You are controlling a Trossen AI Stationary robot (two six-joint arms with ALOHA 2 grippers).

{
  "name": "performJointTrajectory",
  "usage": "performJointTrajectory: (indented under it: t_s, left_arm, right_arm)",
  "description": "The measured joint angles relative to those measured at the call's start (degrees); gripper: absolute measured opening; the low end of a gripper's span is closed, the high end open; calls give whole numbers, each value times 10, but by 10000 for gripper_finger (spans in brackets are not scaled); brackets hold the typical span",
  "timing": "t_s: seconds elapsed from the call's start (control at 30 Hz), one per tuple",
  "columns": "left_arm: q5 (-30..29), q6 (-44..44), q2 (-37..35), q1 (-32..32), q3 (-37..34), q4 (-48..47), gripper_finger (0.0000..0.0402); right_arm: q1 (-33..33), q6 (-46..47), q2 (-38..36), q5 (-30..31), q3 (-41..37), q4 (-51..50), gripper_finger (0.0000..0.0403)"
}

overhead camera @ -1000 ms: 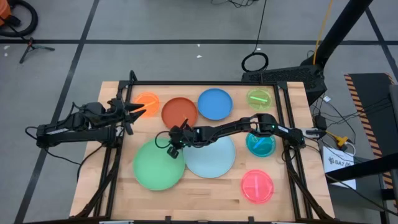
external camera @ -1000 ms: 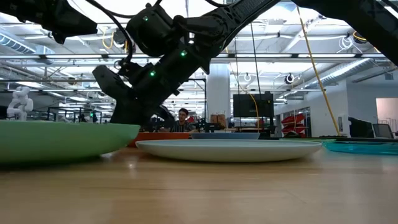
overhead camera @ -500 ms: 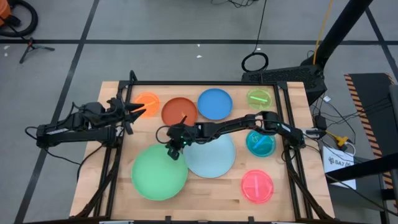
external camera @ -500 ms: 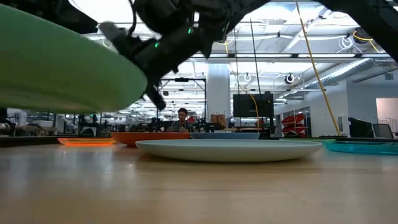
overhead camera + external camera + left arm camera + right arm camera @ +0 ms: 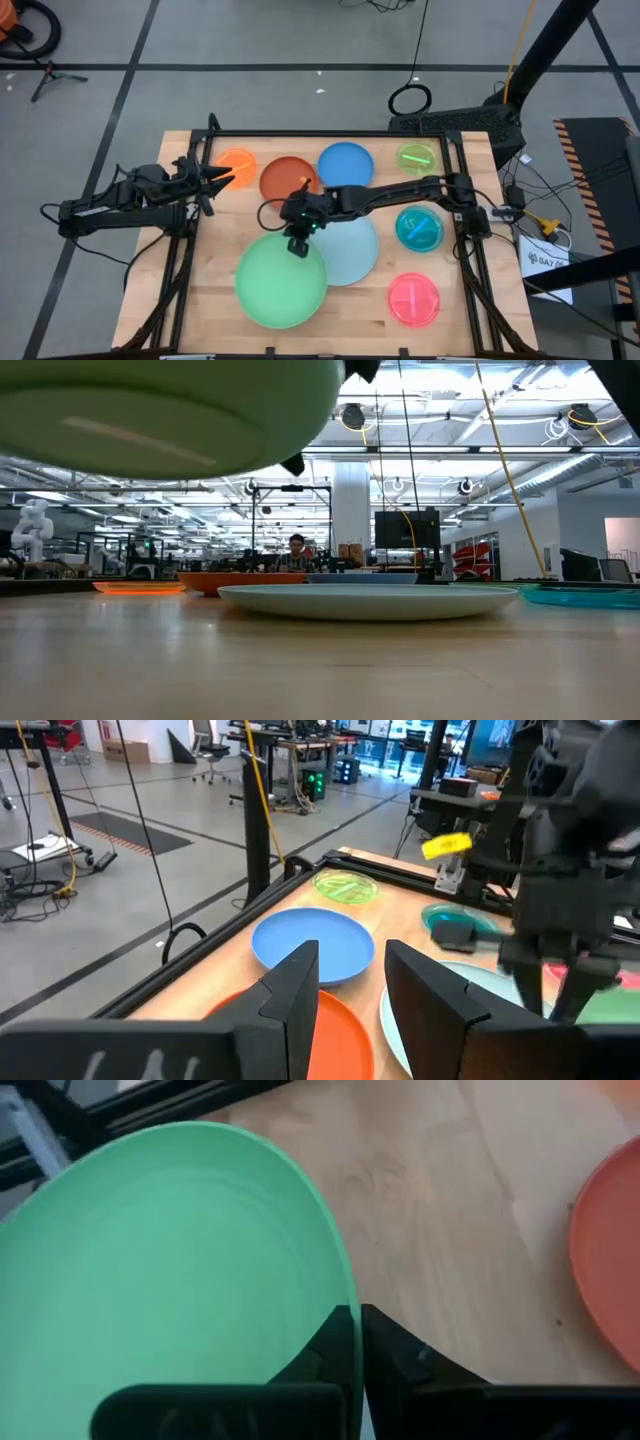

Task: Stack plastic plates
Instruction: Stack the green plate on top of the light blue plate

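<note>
The large plate (image 5: 281,285) is pale green, the one beside it (image 5: 350,250) light blue. At twelve o'clock sit a rust-red plate (image 5: 283,178) and a blue plate (image 5: 346,166). Small plates: orange (image 5: 238,161), lime (image 5: 418,158), teal (image 5: 420,230), pink (image 5: 413,299). The worktop (image 5: 210,310) is pale wood grain.

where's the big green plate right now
The large green plate is off the table, pinched at its rim by the right gripper; in the high view it overlaps the left edge of the light blue plate, near the table's front.
</note>
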Motion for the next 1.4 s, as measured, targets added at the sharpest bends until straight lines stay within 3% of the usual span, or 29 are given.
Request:
performJointTrajectory:
  t_s: [0.2,0.43,0.6,0.83,1.03,1.4]
  left_arm:
    - [5,-5,0,0,0,0,124]
    - [7,-9,0,0,0,1,124]
    - [7,-9,0,0,0,1,124]
    - [7,-8,0,0,0,2,124]
    - [7,-2,0,0,0,5,124]
    - [7,-2,0,0,0,5,124]
  right_arm:
    - [0,-15,-43,16,-75,12,3]
    - [-10,35,-190,69,-279,112,3]
    - [-22,82,-285,98,-443,237,3]
    - [-41,153,-351,163,-620,334,4]
    - [-53,175,-357,196,-680,374,5]
    - [-56,145,-352,197,-685,370,9]
